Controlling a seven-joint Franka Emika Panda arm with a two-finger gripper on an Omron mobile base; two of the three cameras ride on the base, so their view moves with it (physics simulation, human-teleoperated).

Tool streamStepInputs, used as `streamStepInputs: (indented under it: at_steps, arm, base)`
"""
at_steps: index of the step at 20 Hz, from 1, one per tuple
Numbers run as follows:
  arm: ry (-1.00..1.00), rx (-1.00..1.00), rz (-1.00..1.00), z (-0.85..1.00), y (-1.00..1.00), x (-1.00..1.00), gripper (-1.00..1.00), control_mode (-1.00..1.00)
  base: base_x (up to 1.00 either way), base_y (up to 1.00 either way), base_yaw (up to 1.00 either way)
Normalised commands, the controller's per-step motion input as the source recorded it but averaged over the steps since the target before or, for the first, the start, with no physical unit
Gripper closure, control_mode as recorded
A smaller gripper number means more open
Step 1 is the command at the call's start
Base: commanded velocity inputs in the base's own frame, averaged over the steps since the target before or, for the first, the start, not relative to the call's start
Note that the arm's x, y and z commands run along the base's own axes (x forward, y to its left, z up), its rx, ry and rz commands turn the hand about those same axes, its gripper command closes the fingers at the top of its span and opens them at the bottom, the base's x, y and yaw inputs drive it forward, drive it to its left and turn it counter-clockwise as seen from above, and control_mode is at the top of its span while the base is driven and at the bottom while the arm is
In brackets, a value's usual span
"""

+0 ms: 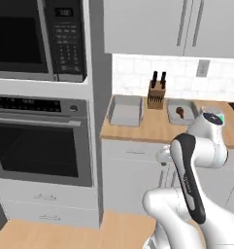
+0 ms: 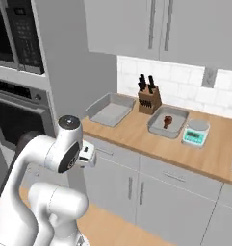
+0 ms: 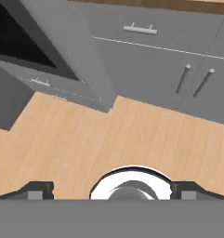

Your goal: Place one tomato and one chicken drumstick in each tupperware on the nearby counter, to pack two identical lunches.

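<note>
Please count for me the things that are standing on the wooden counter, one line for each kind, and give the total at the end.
Tupperware: 2, the left one with nothing in it, the right one with a drumstick
Chicken drumstick: 1
Knife block: 1
Kitchen scale: 1
Total: 5 things on the counter

Two tupperware (image 2: 109, 111) (image 2: 169, 122) — one drumstick (image 2: 167, 120) — one knife block (image 2: 149, 100).
</note>
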Motion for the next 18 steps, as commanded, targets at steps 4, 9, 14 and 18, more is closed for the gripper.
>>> streamStepInputs:
  at_steps: [4,9,14,18]
  arm:
    - [0.0,0.0,0.0,0.0,0.0,0.0,-1.0,1.0]
    - [0.0,0.0,0.0,0.0,0.0,0.0,-1.0,1.0]
    - [0.0,0.0,0.0,0.0,0.0,0.0,-1.0,1.0]
    - [0.0,0.0,0.0,0.0,0.0,0.0,-1.0,1.0]
  base:
    - [-0.02,0.68,0.75]
    - [0.0,0.89,0.76]
    - [0.0,0.91,0.76]
    - [0.08,0.8,0.71]
